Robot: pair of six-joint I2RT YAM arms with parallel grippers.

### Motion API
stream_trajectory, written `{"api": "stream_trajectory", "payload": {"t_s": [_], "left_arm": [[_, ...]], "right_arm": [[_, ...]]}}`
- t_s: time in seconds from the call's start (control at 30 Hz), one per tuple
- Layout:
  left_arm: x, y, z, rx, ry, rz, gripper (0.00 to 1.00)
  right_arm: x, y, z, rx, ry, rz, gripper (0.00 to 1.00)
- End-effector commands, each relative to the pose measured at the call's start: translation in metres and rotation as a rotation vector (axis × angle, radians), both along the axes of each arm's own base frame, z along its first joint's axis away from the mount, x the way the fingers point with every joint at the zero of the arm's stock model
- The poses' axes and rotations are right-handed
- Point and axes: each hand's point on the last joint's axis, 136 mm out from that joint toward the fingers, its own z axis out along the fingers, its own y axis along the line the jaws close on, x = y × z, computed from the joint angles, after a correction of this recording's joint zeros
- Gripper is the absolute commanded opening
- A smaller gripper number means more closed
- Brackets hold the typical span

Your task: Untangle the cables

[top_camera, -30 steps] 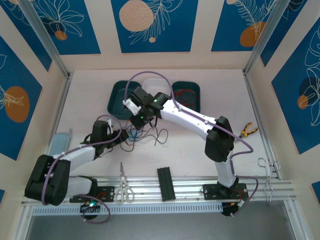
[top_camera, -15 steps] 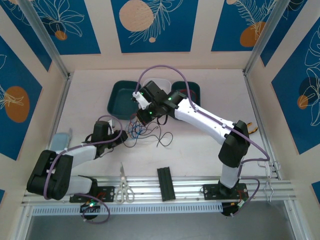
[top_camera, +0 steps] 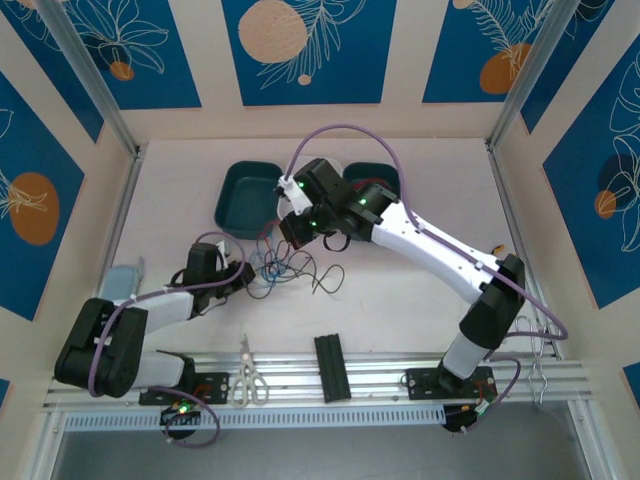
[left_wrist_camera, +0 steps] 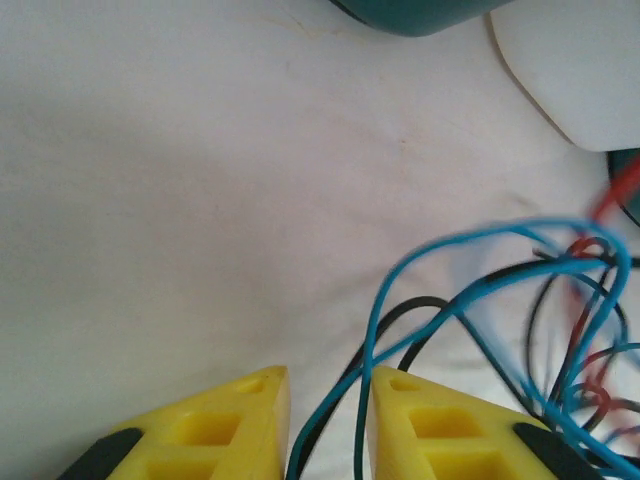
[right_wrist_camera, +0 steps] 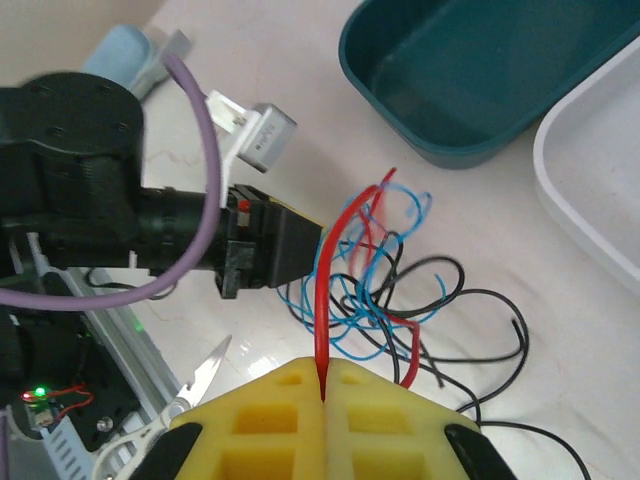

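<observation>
Red cable (right_wrist_camera: 320,320) clamped in right gripper (right_wrist_camera: 322,380), likely to draw it free; left gripper (left_wrist_camera: 328,388), fingers apart, straddles blue cable (left_wrist_camera: 372,320).

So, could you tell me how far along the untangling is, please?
Early. Only some red cable looks separated, in the right green tray: the other cables lie in one tangle on the table. In hand: the right gripper pinches a red strand; blue and black strands pass between the left gripper's open fingers. Most of the separating remains.

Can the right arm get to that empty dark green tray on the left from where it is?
Probably yes. The right arm's fingers, shut on a red cable, hang just beside the tray, with nothing between. That cable runs into the tangle, which might tug back.
</observation>
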Motion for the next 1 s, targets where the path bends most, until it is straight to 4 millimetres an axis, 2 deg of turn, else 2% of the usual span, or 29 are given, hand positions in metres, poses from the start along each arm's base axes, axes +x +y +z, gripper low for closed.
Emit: {"api": "stream_trajectory", "payload": {"t_s": [0.0,0.3,0.57,0.77,0.97], "left_arm": [[-0.001,0.001,-0.004,-0.014,0.008,0.000,0.22],[-0.001,0.000,-0.007,-0.019,0.015,0.000,0.21],[-0.001,0.000,-0.008,-0.020,0.015,0.002,0.21],[-0.001,-0.001,-0.005,-0.029,0.013,0.004,0.24],[0.000,-0.002,0.002,-0.038,-0.004,0.002,0.39]], "right_arm": [[-0.004,-0.007,0.024,0.067,-0.024,-0.016,0.00],[-0.004,-0.032,0.050,0.087,-0.099,-0.072,0.00],[-0.002,-0.065,0.076,0.093,-0.198,-0.153,0.00],[0.013,-0.100,0.077,0.051,-0.230,-0.301,0.00],[0.039,-0.145,0.070,0.007,-0.257,-0.496,0.00]]}}
